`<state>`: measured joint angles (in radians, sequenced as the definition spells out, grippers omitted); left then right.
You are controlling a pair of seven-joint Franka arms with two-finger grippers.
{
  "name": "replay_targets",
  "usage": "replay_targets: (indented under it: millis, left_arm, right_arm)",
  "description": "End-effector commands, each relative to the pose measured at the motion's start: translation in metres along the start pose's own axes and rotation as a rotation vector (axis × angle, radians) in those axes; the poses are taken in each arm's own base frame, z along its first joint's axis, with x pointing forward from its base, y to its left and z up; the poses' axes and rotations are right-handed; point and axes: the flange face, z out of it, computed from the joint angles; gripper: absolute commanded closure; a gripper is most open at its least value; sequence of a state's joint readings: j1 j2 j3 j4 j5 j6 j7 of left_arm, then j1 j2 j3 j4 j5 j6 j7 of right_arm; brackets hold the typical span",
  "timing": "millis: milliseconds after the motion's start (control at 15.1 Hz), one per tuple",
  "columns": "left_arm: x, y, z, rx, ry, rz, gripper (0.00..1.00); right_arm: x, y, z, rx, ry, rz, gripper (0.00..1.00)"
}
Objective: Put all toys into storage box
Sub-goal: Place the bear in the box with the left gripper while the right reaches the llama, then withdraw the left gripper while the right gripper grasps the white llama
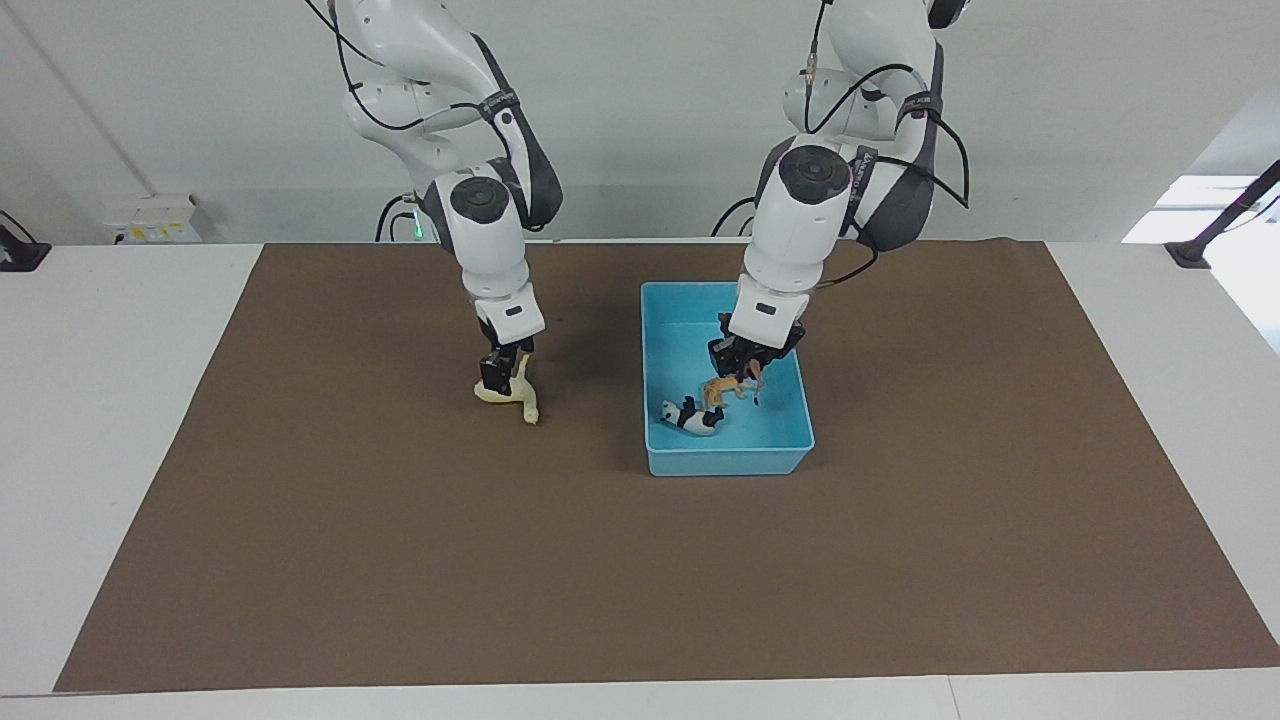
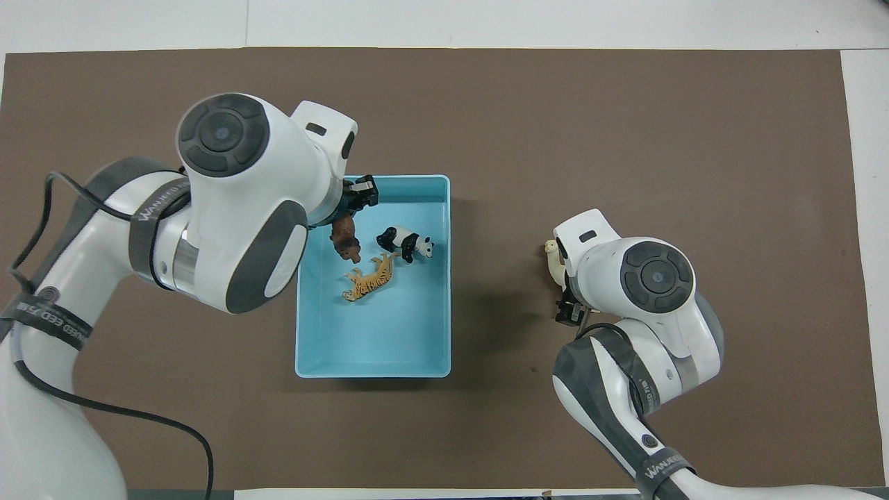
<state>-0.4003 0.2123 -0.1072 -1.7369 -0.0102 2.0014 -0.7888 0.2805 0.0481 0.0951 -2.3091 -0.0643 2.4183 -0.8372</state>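
The left gripper [image 1: 742, 371] holds the lion [image 2: 345, 240] over the box [image 1: 790, 450]; the right gripper [image 1: 497, 385], jaws wide, straddles the light, slippery cream animal [image 1: 508, 395] at the box's 9 o'clock—grip its body

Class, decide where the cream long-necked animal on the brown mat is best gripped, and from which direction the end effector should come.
Probably its thick body, from straight above. The cream animal lies flat on the mat with its thin neck curving away from the robots, so the body is the steadiest part. The right end effector hangs just over it.
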Motion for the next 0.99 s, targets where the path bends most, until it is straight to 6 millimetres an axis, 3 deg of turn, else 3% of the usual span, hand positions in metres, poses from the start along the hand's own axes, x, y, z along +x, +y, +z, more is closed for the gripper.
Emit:
replay_targets:
  millis: [0,198,330,462,660,726,792,925]
  left_arm:
    - [0.011,-0.040,-0.038,-0.010,0.026,-0.033,0.00]
    - [0.024,-0.068,-0.065,-0.005,0.033,-0.056,0.00]
    - [0.032,-0.092,-0.098,0.013,0.021,-0.062,0.00]
    - [0.035,-0.119,-0.145,0.012,0.034,-0.012,0.00]
    - [0.038,-0.146,-0.188,0.031,0.022,0.115,0.00]
    - [0.045,-0.164,-0.201,0.046,-0.004,0.128,0.00]
    - [0.051,-0.175,-0.214,0.066,-0.034,0.193,0.00]
    - [0.056,-0.180,-0.217,0.103,-0.033,0.315,0.00]
  right_arm:
    - [-0.022,0.005,0.005,-0.032,0.026,-0.036,0.00]
    - [-0.035,0.001,0.018,-0.050,0.040,-0.031,0.00]
    - [-0.028,-0.001,0.029,-0.070,0.064,-0.027,0.00]
    - [-0.027,-0.001,0.034,-0.073,0.069,-0.020,0.00]
    - [-0.027,0.003,0.051,-0.092,0.090,-0.036,0.02]
    - [-0.024,0.003,0.056,-0.100,0.101,-0.037,0.38]
    - [-0.023,0.002,0.057,-0.101,0.104,-0.020,0.99]
    - [-0.023,0.002,0.057,-0.093,0.102,0.024,1.00]
